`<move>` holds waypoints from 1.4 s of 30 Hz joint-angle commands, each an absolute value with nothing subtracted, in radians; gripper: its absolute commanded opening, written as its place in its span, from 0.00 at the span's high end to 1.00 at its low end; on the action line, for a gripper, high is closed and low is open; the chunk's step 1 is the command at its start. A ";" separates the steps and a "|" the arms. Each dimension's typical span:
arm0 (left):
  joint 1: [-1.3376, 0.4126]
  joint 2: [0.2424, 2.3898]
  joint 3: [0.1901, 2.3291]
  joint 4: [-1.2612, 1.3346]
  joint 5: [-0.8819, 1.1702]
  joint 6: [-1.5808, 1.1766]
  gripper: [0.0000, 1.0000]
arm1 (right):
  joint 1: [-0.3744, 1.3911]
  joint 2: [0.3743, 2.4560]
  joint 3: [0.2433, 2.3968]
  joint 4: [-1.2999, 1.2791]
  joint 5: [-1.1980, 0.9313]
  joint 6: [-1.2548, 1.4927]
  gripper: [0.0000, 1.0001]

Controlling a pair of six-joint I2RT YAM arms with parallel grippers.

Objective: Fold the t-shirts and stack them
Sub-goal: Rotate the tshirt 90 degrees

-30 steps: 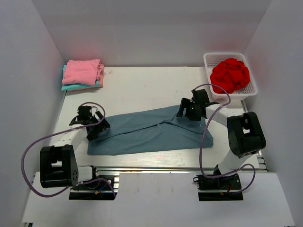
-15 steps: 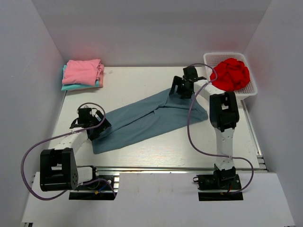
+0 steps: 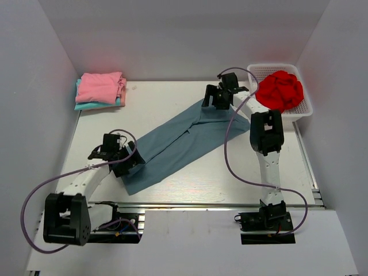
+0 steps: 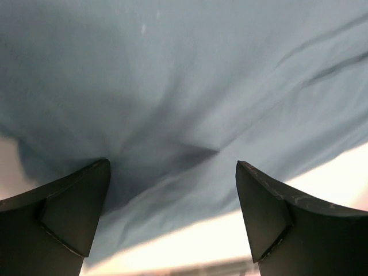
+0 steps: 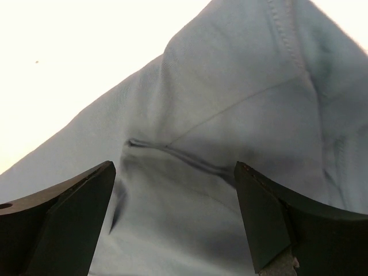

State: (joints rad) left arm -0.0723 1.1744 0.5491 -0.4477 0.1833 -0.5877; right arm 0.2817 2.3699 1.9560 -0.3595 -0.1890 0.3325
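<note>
Evidently soft and limp, the blue tee point(image 3: 178, 141) wants pinching at its hems; left fingers point(image 4: 69, 201) and right fingers point(image 5: 63, 207) stand open.

Right claw point(image 3: 221, 98) swung farther back-left; blue-grey t-shirt point(image 3: 178, 141) dragged more diagonal; left claw point(image 3: 123, 161) shifted rightward, nearer.

1. The blue-grey t-shirt point(image 3: 184, 138): one plain, dusty colour all over, with stitching in the same shade
2. The pink t-shirt point(image 3: 100, 86): plain pink, lying on the teal t-shirt point(image 3: 86, 106), also plain
3. The red t-shirt point(image 3: 280, 91): plain bright red, in the white mesh basket point(image 3: 303, 110)
4. The table point(image 3: 167, 100): white
5. The left gripper point(image 4: 172, 162) and right gripper point(image 5: 175, 163): black fingers
6. The arms: white links, black joints, with purple cables point(image 3: 225, 152)
</note>
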 commanded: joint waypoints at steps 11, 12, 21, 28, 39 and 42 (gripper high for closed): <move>-0.126 1.107 0.854 -0.659 0.095 -0.548 0.00 | 0.282 1.875 1.492 -0.408 -0.077 0.383 0.10; -0.135 1.188 0.868 -0.631 0.116 -0.535 0.00 | 0.284 1.824 1.391 -0.390 -0.083 0.412 0.10; -0.202 1.492 0.899 -0.508 0.175 -0.459 0.00 | 0.276 1.770 1.120 -0.230 -0.135 0.433 0.10; -0.274 1.445 0.714 -0.517 0.221 -0.506 0.00 | 0.272 1.955 1.302 -0.265 -0.130 0.400 0.10; -0.636 1.497 0.647 -0.359 0.567 -0.579 0.00 | 0.262 2.548 2.252 -0.558 -0.228 0.311 0.10; -0.753 1.522 0.797 -0.368 0.589 -0.520 0.00 | 0.259 2.519 2.229 -0.493 -0.244 0.325 0.10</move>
State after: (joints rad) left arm -0.6529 1.4929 0.7200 -0.3386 0.5037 -0.5655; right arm 0.2699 2.5355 2.2147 -0.4328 -0.2028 0.3420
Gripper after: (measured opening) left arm 0.997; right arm 0.897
